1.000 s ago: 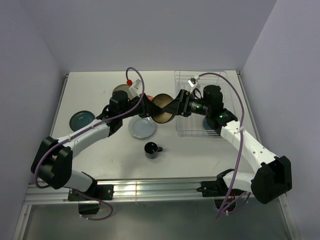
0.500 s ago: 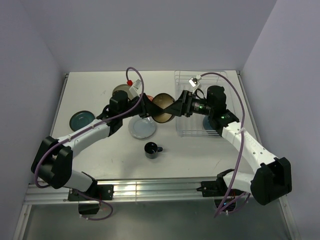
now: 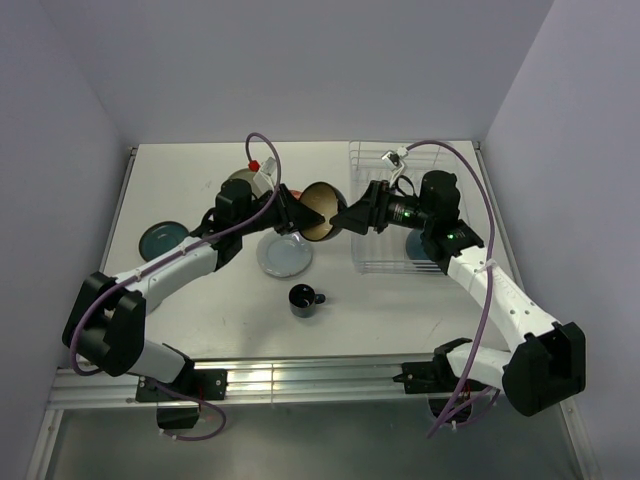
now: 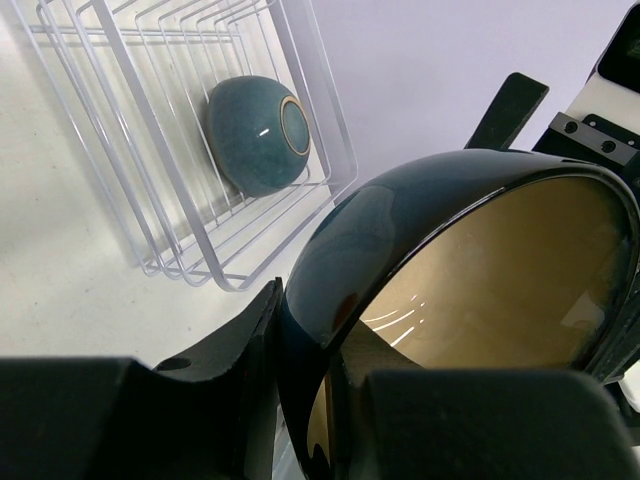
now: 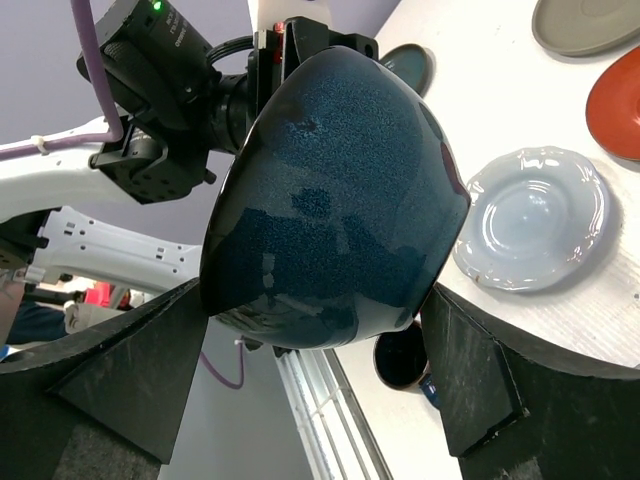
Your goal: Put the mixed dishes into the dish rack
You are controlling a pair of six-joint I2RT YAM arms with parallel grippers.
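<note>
The blue bowl (image 3: 320, 212), dark and glossy outside (image 5: 335, 190) and tan inside (image 4: 500, 290), hangs on its side above the table. My left gripper (image 3: 303, 217) is shut on its rim, one finger inside and one outside (image 4: 322, 335). My right gripper (image 3: 350, 219) stands open just right of the bowl, its fingers (image 5: 470, 370) straddling it without touching. The white wire dish rack (image 3: 365, 152) holds a teal-blue bowl (image 4: 258, 133). On the table lie a pale plate (image 3: 284, 256), a black mug (image 3: 303, 299) and a teal plate (image 3: 163, 238).
A grey-olive plate (image 5: 590, 20) and an orange-red plate (image 5: 620, 92) lie behind the left arm, partly hidden from above. The rack (image 4: 180, 230) stands at the table's right side, beside the right wall. A metal rail (image 3: 300, 378) runs along the near edge.
My right gripper has opened wider. The left gripper keeps the bowl, which has shifted slightly left.
</note>
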